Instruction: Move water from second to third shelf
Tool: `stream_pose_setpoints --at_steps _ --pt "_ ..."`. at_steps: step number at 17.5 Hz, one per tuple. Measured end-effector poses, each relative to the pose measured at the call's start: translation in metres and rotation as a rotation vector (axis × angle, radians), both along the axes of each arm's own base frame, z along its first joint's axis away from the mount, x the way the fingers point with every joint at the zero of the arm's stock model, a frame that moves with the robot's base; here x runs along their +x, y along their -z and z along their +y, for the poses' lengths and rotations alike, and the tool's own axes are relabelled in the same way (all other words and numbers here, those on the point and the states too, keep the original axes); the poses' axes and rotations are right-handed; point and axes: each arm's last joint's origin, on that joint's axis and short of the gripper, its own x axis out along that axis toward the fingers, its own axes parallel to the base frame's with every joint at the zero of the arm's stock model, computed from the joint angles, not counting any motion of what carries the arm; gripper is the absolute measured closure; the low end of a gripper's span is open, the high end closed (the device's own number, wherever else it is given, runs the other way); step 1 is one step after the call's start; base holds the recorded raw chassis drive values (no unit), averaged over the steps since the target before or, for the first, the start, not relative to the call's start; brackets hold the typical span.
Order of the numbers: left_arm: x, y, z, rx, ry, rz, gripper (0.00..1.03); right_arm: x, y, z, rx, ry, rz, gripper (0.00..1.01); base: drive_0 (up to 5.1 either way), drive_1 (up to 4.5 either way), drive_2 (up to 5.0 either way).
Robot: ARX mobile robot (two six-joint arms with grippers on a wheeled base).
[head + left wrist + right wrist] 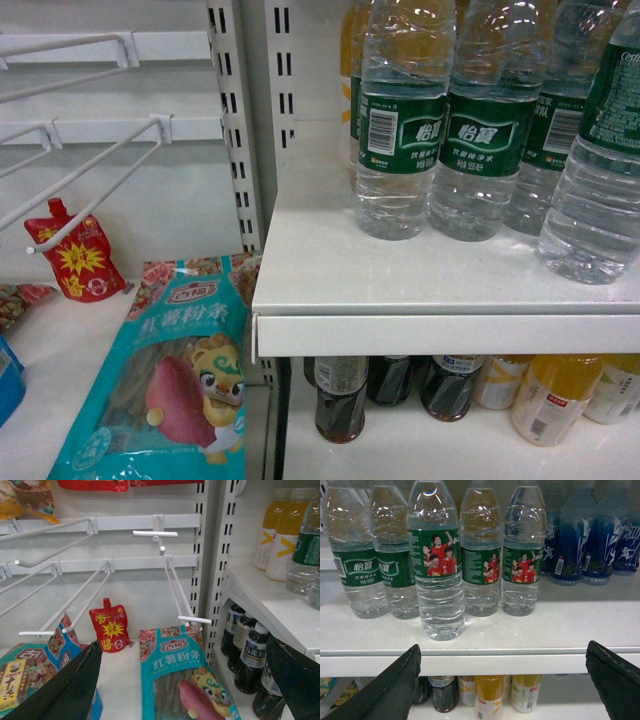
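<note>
Several water bottles with dark green labels stand on a white shelf [560, 625]. One bottle [436, 580] sits forward of the row, near the shelf's front edge; others [522, 565] stand behind it. In the head view the same water bottles [400, 130] fill the upper right on that shelf [330, 270]. My right gripper [503, 652] is open, level with the shelf's front edge, below and just right of the forward bottle, holding nothing. My left gripper [185, 647] is open and empty over a teal noodle bag [180, 680] in the left bay. Neither gripper shows in the head view.
Blue bottles [580, 540] stand right of the water. On the shelf below are yellow juice bottles [489, 695] and dark tea bottles [340, 400]. The left bay has wire peg hooks [175, 585], a red pouch [110, 630] and a slotted upright post [212, 580].
</note>
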Motion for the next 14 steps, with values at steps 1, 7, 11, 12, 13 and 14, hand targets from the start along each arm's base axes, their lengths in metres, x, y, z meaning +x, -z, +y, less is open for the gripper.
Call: stream_pose_setpoints --at_steps 1,7,11,12,13,14 --pt "0.0000 0.0000 0.0000 0.000 0.000 0.000 0.05 0.0000 0.0000 0.0000 0.000 0.000 0.000 0.03 0.0 0.00 0.0" --pt "0.0000 -0.0002 0.0000 0.000 0.000 -0.002 0.05 0.0000 -0.0003 0.0000 0.000 0.000 -0.003 0.03 0.0 0.00 0.0" --pt "0.0000 -0.0001 0.0000 0.000 -0.001 -0.001 0.05 0.0000 -0.0001 0.0000 0.000 0.000 -0.001 0.03 0.0 0.00 0.0" --pt "0.0000 0.0000 0.0000 0.000 0.000 0.000 0.05 0.0000 0.0000 0.0000 0.000 0.000 0.000 0.03 0.0 0.00 0.0" --pt "0.0000 0.0000 0.0000 0.000 0.000 0.000 0.05 0.0000 0.0000 0.0000 -0.001 0.000 0.000 0.03 0.0 0.00 0.0" --pt "0.0000 0.0000 0.0000 0.000 0.000 0.000 0.05 0.0000 0.0000 0.0000 0.000 -0.001 0.000 0.03 0.0 0.00 0.0"
